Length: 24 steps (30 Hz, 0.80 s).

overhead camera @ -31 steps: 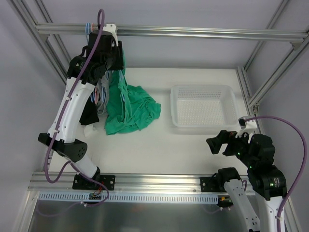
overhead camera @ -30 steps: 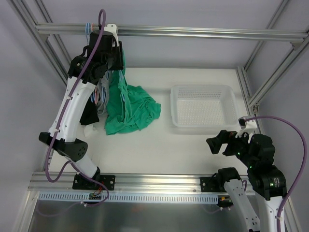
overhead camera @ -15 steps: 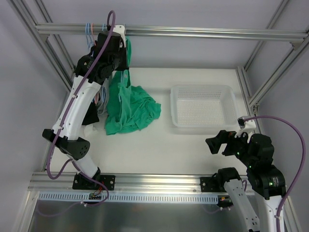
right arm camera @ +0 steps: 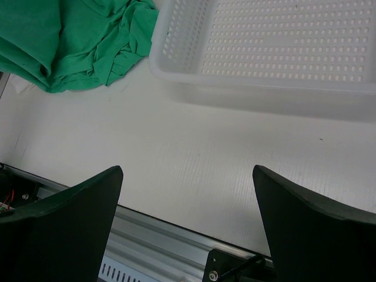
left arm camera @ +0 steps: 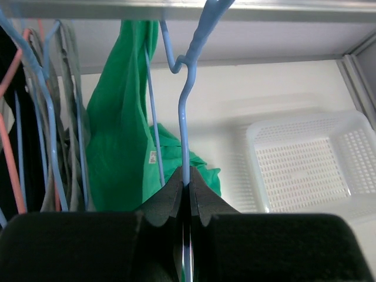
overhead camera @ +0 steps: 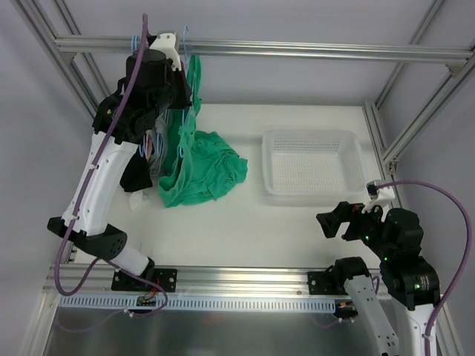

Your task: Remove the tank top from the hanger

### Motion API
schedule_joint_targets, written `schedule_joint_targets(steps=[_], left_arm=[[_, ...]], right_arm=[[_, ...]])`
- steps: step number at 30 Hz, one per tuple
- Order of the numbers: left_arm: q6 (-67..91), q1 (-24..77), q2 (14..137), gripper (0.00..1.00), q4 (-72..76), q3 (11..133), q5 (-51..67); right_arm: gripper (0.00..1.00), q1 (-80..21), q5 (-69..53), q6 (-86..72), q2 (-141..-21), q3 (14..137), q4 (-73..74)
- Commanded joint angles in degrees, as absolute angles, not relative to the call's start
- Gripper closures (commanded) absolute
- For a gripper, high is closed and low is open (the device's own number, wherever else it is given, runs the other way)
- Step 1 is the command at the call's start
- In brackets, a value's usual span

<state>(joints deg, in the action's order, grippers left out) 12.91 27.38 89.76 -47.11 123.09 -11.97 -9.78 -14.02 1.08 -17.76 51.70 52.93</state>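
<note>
The teal-green tank top [overhead camera: 199, 167] hangs by a strap from the light-blue wire hanger [overhead camera: 186, 70] near the top rail, its lower part bunched on the table. In the left wrist view the tank top [left arm camera: 120, 135] hangs left of the hanger [left arm camera: 185, 111], whose neck wire runs up from my fingers to the hook at the rail. My left gripper [left arm camera: 188, 179] is shut on the hanger's wire; it is high at the rail in the top view [overhead camera: 177, 81]. My right gripper [overhead camera: 332, 220] is open and empty, low at the near right, over bare table [right arm camera: 188, 176].
A white perforated basket [overhead camera: 312, 162] stands right of the tank top; it also shows in the right wrist view [right arm camera: 276, 47]. Black and grey garments on other hangers, one pink-orange [left arm camera: 12, 158], hang at the far left of the rail [overhead camera: 297, 49]. Frame posts ring the table.
My left arm has risen and swung with the hanger, whose hook already hung on the rail. The tank top's upper part has been drawn up with it. The right arm has not moved.
</note>
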Motion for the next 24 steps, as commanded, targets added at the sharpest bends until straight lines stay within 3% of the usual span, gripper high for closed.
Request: schedule_joint_targets(steps=[1, 8, 16, 20, 24], left_arm=[[14.76, 28.3, 82.73, 1.0, -40.53, 117.97, -6.7], [17.92, 28.91, 72.96, 1.0, -38.85, 105.76, 5.51], [20.83, 33.56, 59.0, 1.0, -38.41, 86.87, 20.91], [22.32, 38.75, 52.13, 1.0, -37.44, 78.77, 25.74], [26.53, 44.11, 45.2, 1.0, -35.34, 71.29, 27.07]], right_arm=[[0.01, -10.19, -14.76, 1.93, -17.49, 52.21, 51.86], [0.01, -10.19, -24.49, 2.73, -18.28, 52.56, 49.14], [0.0, -10.11, -47.27, -11.94, -25.2, 50.1, 22.53], [0.01, -12.03, -42.65, -12.06, -32.76, 52.11, 17.93], [0.01, -23.77, -32.28, -5.92, -40.94, 56.07, 18.37]])
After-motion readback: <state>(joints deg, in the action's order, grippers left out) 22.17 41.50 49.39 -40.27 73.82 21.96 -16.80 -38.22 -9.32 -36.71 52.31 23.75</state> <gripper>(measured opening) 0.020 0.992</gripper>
